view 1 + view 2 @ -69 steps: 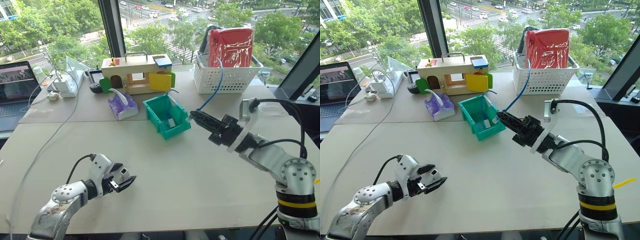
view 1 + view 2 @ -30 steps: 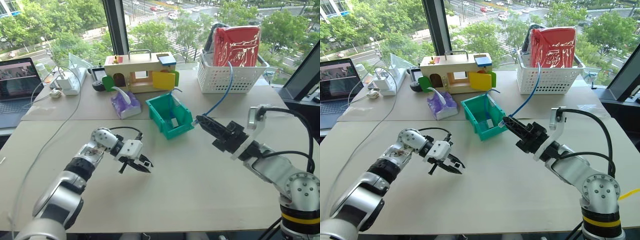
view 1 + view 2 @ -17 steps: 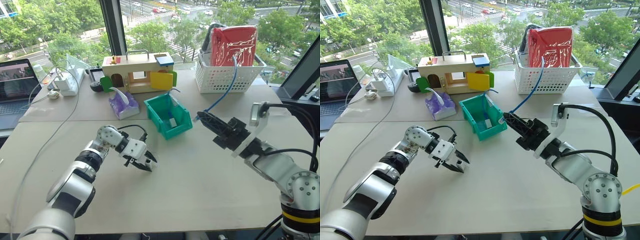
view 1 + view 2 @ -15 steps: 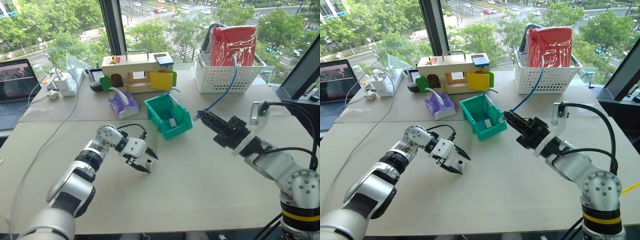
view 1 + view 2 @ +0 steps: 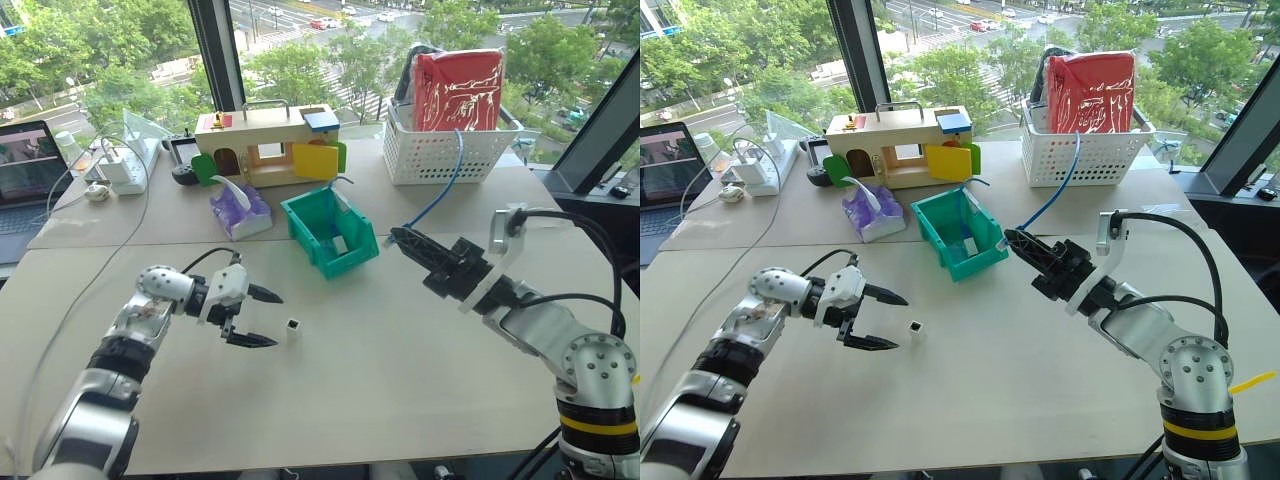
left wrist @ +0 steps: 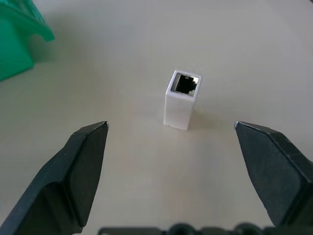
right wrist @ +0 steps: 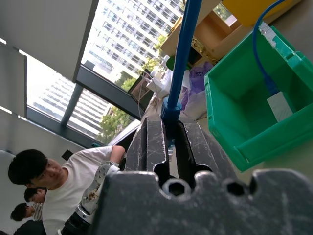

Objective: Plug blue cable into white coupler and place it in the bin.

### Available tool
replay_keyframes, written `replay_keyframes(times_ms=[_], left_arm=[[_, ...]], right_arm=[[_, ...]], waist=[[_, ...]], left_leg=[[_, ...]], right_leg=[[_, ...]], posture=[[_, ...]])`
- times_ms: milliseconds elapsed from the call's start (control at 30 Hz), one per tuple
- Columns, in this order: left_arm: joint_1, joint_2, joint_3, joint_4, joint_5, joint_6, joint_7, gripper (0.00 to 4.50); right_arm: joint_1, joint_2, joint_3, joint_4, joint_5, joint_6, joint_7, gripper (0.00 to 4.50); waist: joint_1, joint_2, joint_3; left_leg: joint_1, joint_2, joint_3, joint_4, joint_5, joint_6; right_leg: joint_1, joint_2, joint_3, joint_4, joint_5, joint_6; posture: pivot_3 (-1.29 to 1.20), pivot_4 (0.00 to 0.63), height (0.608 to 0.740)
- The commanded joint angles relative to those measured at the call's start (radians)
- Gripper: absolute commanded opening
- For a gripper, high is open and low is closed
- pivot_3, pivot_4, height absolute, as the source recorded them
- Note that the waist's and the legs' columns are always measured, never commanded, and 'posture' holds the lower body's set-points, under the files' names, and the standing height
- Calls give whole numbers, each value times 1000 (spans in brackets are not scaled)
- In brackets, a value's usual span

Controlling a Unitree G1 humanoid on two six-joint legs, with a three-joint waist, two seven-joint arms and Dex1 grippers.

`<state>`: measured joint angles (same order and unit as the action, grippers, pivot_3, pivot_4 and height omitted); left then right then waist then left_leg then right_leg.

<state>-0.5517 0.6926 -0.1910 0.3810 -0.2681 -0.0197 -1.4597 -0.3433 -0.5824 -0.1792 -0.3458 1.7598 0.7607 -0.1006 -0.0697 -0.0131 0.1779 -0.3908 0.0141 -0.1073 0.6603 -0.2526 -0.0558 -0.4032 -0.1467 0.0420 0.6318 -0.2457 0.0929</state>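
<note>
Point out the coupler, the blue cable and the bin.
coupler point(image 6: 181, 100), left wrist view, its white side wall below the socket.
blue cable point(image 5: 447, 193), left eye view, mid-length above the table.
bin point(image 5: 347, 257), left eye view, its low front wall.

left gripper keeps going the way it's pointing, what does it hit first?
Most likely the white coupler, standing upright on the table just ahead, centred between the open left gripper's fingers. Depth looks short.
</note>
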Motion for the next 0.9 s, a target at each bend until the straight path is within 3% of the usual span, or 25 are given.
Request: replay_keyframes(times_ms=[33,200,333,467,667,900], left_arm=[[110,45,115,-258,-120,222,102,4437],[294,31,222,-521,-170,466,357,4437],[459,-107,289,-750,-213,671,662,4437],[632,-177,302,-904,-190,723,815,4437],[716,-265,228,-994,-198,779,952,4437],[669,-337,184,-1007,-203,815,1059,4437]], right_arm=[[-34,-11,-14,1,1,17,32,0],[-51,-1,-4,23,-6,26,45,0],[-48,10,5,19,-13,29,48,0],[-46,17,0,9,-10,32,40,0],[-45,38,10,-11,-10,27,16,0],[-30,49,3,-35,-6,21,-10,0]], waist=[[0,0,0],[2,0,0],[3,0,0],[1,0,0],[20,0,0],[31,0,-1]], left_leg=[[0,0,0,0,0,0],[1,0,0,0,0,0],[1,0,0,0,0,0],[1,0,0,0,0,0],[3,0,0,0,0,0],[3,-1,1,0,0,0]], right_leg=[[0,0,0,0,0,0],[0,0,0,0,0,0],[0,0,0,0,0,0],[0,0,0,0,0,0],[2,0,1,0,0,-1],[4,0,1,-1,1,-1]], posture=[[0,150,740],[0,150,740],[0,150,740],[0,150,740],[0,150,740],[0,150,740]])
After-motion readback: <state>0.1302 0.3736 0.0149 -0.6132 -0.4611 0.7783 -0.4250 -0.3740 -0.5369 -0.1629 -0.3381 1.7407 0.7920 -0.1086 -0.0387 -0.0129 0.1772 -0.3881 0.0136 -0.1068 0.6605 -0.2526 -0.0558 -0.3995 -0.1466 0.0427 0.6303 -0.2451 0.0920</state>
